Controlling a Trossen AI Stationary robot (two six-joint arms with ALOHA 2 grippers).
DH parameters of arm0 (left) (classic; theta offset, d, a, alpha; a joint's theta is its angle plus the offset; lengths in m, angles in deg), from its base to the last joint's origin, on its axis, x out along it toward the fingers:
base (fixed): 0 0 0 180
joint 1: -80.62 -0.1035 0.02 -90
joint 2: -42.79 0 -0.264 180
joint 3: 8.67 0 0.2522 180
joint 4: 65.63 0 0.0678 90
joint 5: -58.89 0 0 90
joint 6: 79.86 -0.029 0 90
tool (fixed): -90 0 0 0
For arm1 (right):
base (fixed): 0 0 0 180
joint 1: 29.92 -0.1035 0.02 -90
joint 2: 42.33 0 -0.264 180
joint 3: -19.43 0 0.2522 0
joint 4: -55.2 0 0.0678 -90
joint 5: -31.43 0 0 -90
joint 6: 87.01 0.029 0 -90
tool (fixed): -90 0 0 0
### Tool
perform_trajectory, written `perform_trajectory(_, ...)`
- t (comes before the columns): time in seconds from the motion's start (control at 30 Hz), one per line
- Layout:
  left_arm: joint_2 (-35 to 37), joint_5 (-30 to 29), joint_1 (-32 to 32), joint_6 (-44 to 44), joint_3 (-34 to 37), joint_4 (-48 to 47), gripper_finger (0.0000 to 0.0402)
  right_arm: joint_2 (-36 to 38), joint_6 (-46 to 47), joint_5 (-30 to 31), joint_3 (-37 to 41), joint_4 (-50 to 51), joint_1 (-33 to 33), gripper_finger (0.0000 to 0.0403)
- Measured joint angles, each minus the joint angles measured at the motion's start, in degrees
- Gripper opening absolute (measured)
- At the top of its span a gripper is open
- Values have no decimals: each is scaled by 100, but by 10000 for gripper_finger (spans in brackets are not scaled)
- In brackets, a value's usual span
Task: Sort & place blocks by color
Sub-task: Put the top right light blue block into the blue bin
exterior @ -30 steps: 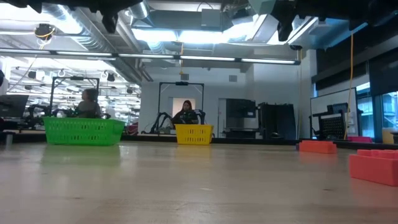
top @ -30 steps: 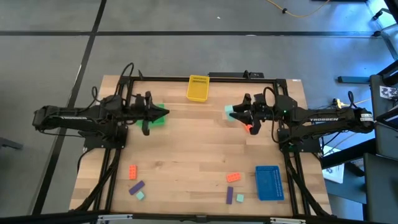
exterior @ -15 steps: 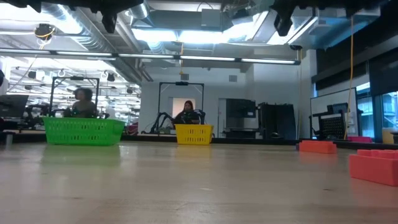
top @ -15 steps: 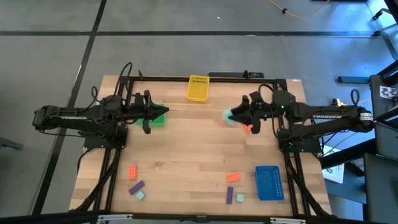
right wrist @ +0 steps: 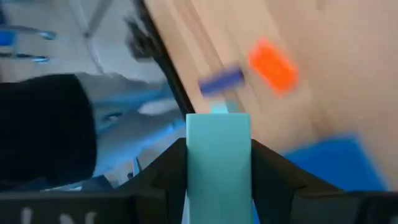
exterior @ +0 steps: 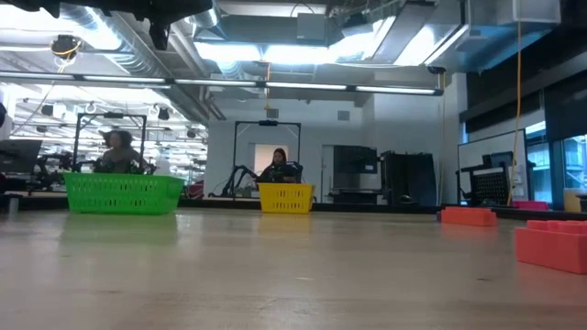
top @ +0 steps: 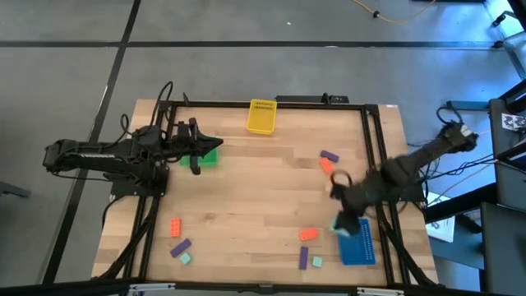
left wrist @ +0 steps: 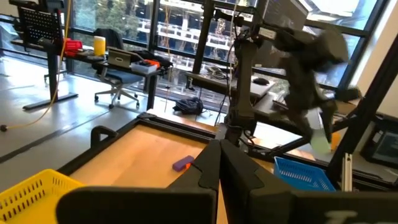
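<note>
Fingers (right wrist: 273, 180) of the right gripper (top: 343, 224) are clamped on a mint block (right wrist: 217, 165) above the blue tray (top: 358, 245). Being light, rigid and smooth, it is best gripped across flat sides. Left gripper (top: 197, 152) is closed, empty.

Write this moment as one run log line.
right gripper: shut on pale mint green block, above blue perforated tray | left gripper: shut, above green tray

A mint block (right wrist: 217, 155) sits clamped above the blue tray (top: 357, 243); orange-red block (top: 308, 234) and purple block (top: 303, 258) lie beside that tray.
</note>
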Motion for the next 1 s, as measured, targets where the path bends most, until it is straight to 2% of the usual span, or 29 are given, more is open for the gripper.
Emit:
perform_trajectory(0.2,0,0,0,0,0,13,0,-442,2760,771,316,102,-1487,136)
perform_trajectory(0.3,0,-42,0,0,0,15,0,-726,3312,995,453,172,-1807,136)
perform_trajectory(0.4,0,-50,0,-31,0,20,0,-1078,2581,1070,476,352,-1940,136)
perform_trajectory(0.57,0,-50,0,-35,0,22,0,-1562,432,1070,476,664,-1959,136)
perform_trajectory(0.7,0,-50,0,-36,0,40,0,-1832,-854,1169,476,670,-1957,136)
perform_trajectory(0.83,0,-63,0,-37,0,39,0,-2107,-1559,1172,476,636,-1959,138)
perform_trajectory(1.0,0,-68,0,-39,0,39,0,-2431,-1933,1259,476,603,-1957,150)
